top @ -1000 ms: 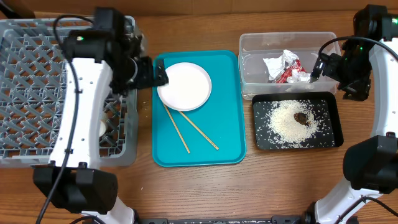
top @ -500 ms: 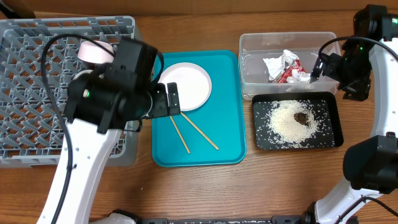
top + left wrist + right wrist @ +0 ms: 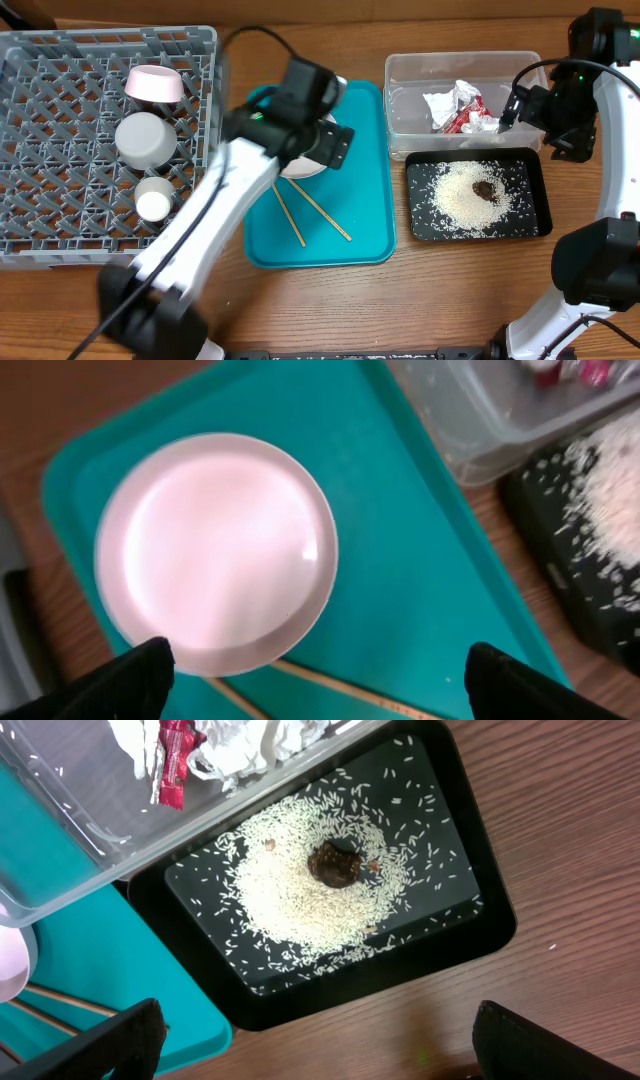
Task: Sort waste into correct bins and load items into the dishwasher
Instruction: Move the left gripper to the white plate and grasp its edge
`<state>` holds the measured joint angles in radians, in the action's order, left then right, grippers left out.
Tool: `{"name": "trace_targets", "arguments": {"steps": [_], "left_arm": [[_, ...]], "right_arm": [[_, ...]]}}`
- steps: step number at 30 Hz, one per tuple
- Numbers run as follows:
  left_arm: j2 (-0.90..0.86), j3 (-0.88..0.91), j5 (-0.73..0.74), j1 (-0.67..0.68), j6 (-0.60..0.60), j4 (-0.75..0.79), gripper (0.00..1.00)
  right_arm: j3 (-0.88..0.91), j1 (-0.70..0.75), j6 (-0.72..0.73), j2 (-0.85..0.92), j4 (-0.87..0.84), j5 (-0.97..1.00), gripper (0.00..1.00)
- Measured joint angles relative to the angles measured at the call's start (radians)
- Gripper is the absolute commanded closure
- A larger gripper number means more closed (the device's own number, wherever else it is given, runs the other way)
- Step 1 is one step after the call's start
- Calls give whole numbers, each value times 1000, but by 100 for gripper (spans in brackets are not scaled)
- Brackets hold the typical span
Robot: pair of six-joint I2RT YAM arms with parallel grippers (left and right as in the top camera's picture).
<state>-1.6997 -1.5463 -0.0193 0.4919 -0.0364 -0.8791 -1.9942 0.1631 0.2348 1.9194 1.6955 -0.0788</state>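
Note:
My left gripper is open and empty, hovering over the teal tray just past the near rim of a small white plate. In the overhead view the arm hides most of that plate. Two wooden chopsticks lie on the tray beside the plate. The grey dish rack holds a pink bowl, a round white dish and a small white cup. My right gripper is open and empty above the black tray.
The teal tray sits between the rack and the bins. The clear tub holds the red-and-white wrapper and white paper. The black tray holds rice and a brown lump.
My left arm has swung right from the rack to over the teal tray and plate, uncovering the dishes in the rack. The right arm has not moved.

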Motion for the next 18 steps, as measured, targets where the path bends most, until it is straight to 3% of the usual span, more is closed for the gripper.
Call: {"name": "trace_targets", "arguments": {"steps": [5, 13, 16, 18], "left_arm": [[-173, 2, -4, 32, 66, 77, 15], [-359, 2, -50, 39, 74, 92, 24], [-409, 2, -53, 46, 74, 91, 34], [-434, 2, -58, 51, 73, 91, 49]], "right_arm": [[0, 0, 0, 0, 0, 0, 0], [0, 0, 0, -2, -1, 0, 0], [0, 0, 0, -2, 0, 0, 0], [0, 0, 0, -2, 0, 0, 0]]}}
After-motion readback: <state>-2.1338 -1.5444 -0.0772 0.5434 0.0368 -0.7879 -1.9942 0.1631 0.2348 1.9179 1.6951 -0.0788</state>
